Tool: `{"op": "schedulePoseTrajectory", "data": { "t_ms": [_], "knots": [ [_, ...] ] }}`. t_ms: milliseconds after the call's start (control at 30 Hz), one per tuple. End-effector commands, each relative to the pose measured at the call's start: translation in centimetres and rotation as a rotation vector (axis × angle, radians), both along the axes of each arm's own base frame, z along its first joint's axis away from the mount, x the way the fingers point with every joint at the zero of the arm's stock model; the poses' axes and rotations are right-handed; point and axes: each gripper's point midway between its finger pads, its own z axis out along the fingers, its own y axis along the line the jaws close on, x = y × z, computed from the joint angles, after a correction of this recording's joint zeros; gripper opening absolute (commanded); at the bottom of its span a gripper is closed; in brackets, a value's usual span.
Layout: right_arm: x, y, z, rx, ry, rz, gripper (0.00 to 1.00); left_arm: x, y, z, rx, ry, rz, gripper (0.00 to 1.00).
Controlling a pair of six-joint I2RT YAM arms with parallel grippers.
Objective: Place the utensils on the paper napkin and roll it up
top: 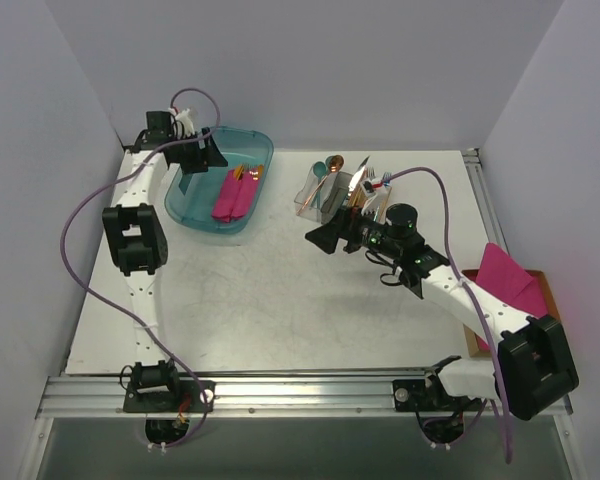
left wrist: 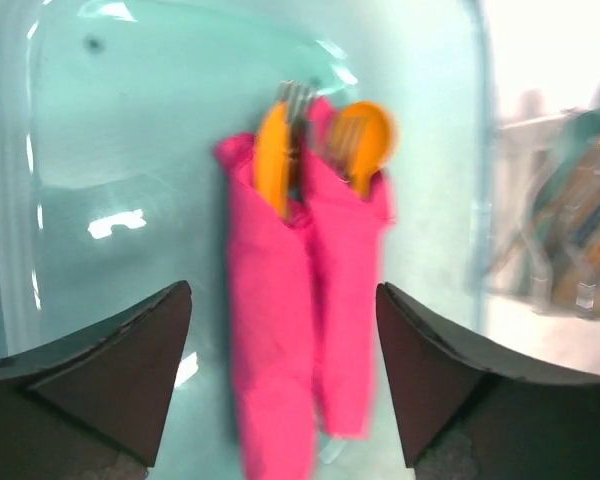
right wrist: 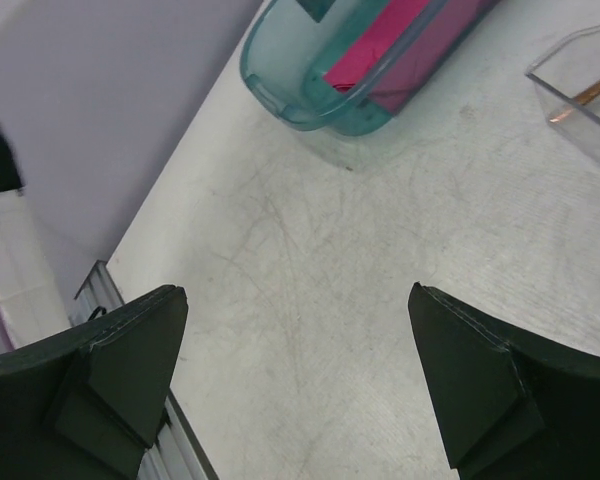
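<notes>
A teal plastic bin [top: 244,131] sits at the far left corner of the white counter [top: 280,300]. In it lie two narrow magenta rolls side by side and touching. The paper napkin [left wrist: 270,330] is the left roll, with a second one [left wrist: 352,300] against it. Copper-orange utensils stick out of their far ends: a long blade-like piece [left wrist: 272,160] from the left roll and a spoon bowl [left wrist: 366,135] from the right, with fork tines showing between them. The left gripper [left wrist: 282,290] hangs over the bin's far left end with its fingers spread wide and nothing between them. In its wrist view the rolls run down the gap between the two fingertips, clear of both. The right gripper [right wrist: 298,290] is near the middle of the counter, also spread and empty, over bare surface and well apart from the bin. A clear holder [top: 315,195] of mixed cutlery stands near the far edge, just beyond the right gripper. A thick stack of pink sheets [top: 510,278] rests at the right edge.
</notes>
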Motion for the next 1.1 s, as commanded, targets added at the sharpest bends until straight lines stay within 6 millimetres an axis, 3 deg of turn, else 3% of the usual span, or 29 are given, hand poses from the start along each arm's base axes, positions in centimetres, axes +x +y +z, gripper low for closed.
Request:
{"op": "schedulePoseTrajectory", "data": {
  "t_ms": [0, 33, 67, 133, 167, 200, 233, 267, 300, 333, 367, 400, 433, 467, 500, 533, 567, 667, 767, 800, 1067],
  "knots": [
    [2.4, -1.9, 1.7, -0.051, -0.050, -0.147, 1.00, -1.2, -0.2, 12.3, -0.039, -0.219, 0.036, 0.94],
    [2.8, -2.5, 1.8, -0.065, -0.051, -0.188, 1.00, -1.9, -0.2, 13.2, -0.052, -0.227, 0.045, 0.94],
    [2.9, -3.1, 2.4, -0.065, -0.064, -0.220, 1.00, -4.2, -0.4, 14.0, -0.070, -0.212, 0.065, 0.94],
    [3.0, -4.3, 2.9, -0.075, -0.079, -0.279, 1.00, -5.9, -0.2, 15.9, -0.072, -0.269, 0.104, 0.94],
    [2.9, -5.2, 4.0, -0.072, -0.114, -0.322, 1.00, -8.1, -0.3, 19.5, -0.089, -0.332, 0.120, 0.94],
    [2.9, -5.8, 4.4, -0.073, -0.124, -0.351, 1.00, -9.8, -0.3, 17.2, -0.085, -0.280, 0.129, 0.94],
    [2.7, -6.3, 4.3, -0.081, -0.129, -0.375, 1.00, -10.9, -0.1, 17.5, -0.073, -0.289, 0.150, 0.94],
    [2.3, -7.2, 5.5, -0.076, -0.168, -0.406, 1.00, -13.1, -0.2, 19.9, -0.078, -0.332, 0.159, 0.94],
    [2.1, -7.6, 5.8, -0.073, -0.179, -0.417, 1.00, -14.7, -0.4, 17.3, -0.079, -0.271, 0.162, 0.94],
    [1.6, -8.0, 5.3, -0.099, -0.163, -0.421, 1.00, -16.0, -0.6, 17.2, -0.085, -0.265, 0.162, 0.94],
    [1.2, -8.4, 6.3, -0.106, -0.189, -0.422, 1.00, -18.1, -0.9, 18.5, -0.107, -0.281, 0.173, 0.94],
    [1.0, -8.7, 6.3, -0.120, -0.185, -0.432, 1.00, -19.9, -1.2, 15.9, -0.121, -0.215, 0.177, 0.94],
    [0.6, -9.2, 5.7, -0.147, -0.159, -0.438, 1.00, -21.3, -2.0, 15.6, -0.146, -0.226, 0.151, 0.94],
    [0.2, -9.6, 6.1, -0.149, -0.165, -0.448, 0.99, -23.4, -2.5, 17.3, -0.174, -0.275, 0.149, 0.94],
    [0.1, -10.3, 6.0, -0.161, -0.160, -0.480, 0.99, -24.6, -2.7, 17.0, -0.188, -0.286, 0.151, 0.94],
    [-0.2, -10.8, 5.5, -0.171, -0.141, -0.497, 0.99, -26.0, -2.9, 14.1, -0.200, -0.246, 0.159, 0.94],
    [-0.7, -11.2, 6.1, -0.156, -0.154, -0.509, 0.99, -27.7, -3.0, 15.4, -0.235, -0.289, 0.172, 0.94],
    [-1.6, -12.2, 5.8, -0.160, -0.154, -0.542, 1.00, -30.0, -2.8, 13.2, -0.243, -0.317, 0.197, 0.94],
    [-2.3, -13.4, 5.4, -0.161, -0.158, -0.584, 1.00, -31.6, -3.1, 12.2, -0.282, -0.301, 0.204, 0.94],
    [-2.4, -13.6, 4.7, -0.168, -0.149, -0.590, 0.99, -32.0, -3.2, 11.9, -0.294, -0.299, 0.201, 0.94],
    [-3.5, -14.7, 5.1, -0.146, -0.163, -0.628, 1.00, -33.4, -3.2, 10.7, -0.303, -0.329, 0.202, 0.94]
  ]
}}
